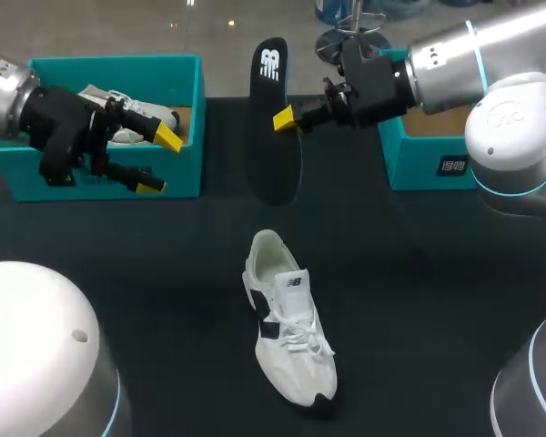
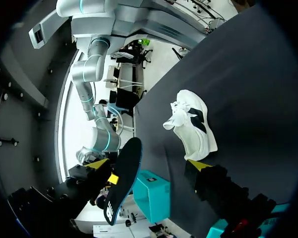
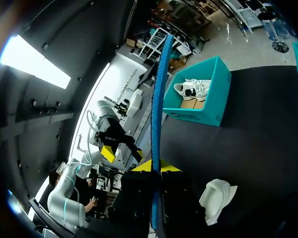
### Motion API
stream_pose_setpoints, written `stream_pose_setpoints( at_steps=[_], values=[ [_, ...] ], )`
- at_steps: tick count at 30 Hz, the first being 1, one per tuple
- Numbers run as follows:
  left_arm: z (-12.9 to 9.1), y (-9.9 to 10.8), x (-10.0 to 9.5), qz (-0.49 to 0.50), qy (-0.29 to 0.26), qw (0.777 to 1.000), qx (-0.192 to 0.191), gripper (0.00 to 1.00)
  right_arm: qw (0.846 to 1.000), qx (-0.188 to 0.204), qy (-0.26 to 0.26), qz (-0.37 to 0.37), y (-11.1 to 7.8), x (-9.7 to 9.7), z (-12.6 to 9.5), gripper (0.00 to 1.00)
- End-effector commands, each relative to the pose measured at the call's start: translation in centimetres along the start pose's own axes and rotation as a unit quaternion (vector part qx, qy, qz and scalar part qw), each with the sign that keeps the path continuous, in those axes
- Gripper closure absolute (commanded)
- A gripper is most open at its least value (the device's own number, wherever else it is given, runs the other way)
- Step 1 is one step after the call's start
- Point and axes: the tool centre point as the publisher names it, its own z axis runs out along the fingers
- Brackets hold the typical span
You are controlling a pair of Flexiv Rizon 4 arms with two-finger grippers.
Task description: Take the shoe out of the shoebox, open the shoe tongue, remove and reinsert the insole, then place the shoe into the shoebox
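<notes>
A white shoe [image 1: 291, 319] with black patches lies on the black table, toe toward me; it also shows as the shoe [image 2: 191, 124] and the shoe [image 3: 216, 196] in the wrist views. My right gripper [image 1: 289, 118] is shut on the black insole [image 1: 273, 118], which it holds upright above the table's far middle. The right wrist view has the insole [image 3: 159, 99] edge-on, blue underneath, between the fingers of the right gripper [image 3: 155, 166]. My left gripper [image 1: 159, 161] stands open and empty in front of the left teal shoebox [image 1: 177, 177]. From the left gripper [image 2: 151, 166], the insole [image 2: 121, 183] is to the right.
The left teal box holds a second white shoe [image 1: 127, 118], the same second shoe [image 3: 191, 88] in the right wrist view. Another teal box [image 1: 437, 150] stands at the far right under my right arm. The table between the shoe and the boxes is bare black cloth.
</notes>
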Motion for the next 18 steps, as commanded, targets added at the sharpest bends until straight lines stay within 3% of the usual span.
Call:
stream_pose_setpoints(
  at_steps=[1, 13, 14, 15, 18],
  values=[
    [0.1, -0.2, 0.0, 0.0, 0.001, 1.0, -0.002, 0.0, 1.0, 0.001, -0.003, 0.001, 0.2, 0.1, 0.3, 1.0],
    [-0.2, -0.3, -0.5, -0.027, 0.018, 0.999, 0.003, 0.0, 1.0, 0.001, -0.003, 0.001, 0.2, 0.1, 0.3, 1.0],
    [-0.4, -0.3, -0.7, -0.07, 0.057, 0.995, -0.038, 0.0, 1.0, 0.001, -0.003, 0.001, 0.2, 0.1, 0.3, 1.0],
    [-0.4, -0.2, -0.7, -0.104, 0.082, 0.986, -0.102, 0.0, 1.0, 0.001, -0.003, 0.001, 0.2, 0.1, 0.3, 1.0],
    [-1.7, -0.2, 0.4, -0.204, 0.111, 0.97, -0.076, 0.0, 1.0, 0.001, -0.003, 0.001, 0.2, 0.1, 0.3, 1.0]
  ],
)
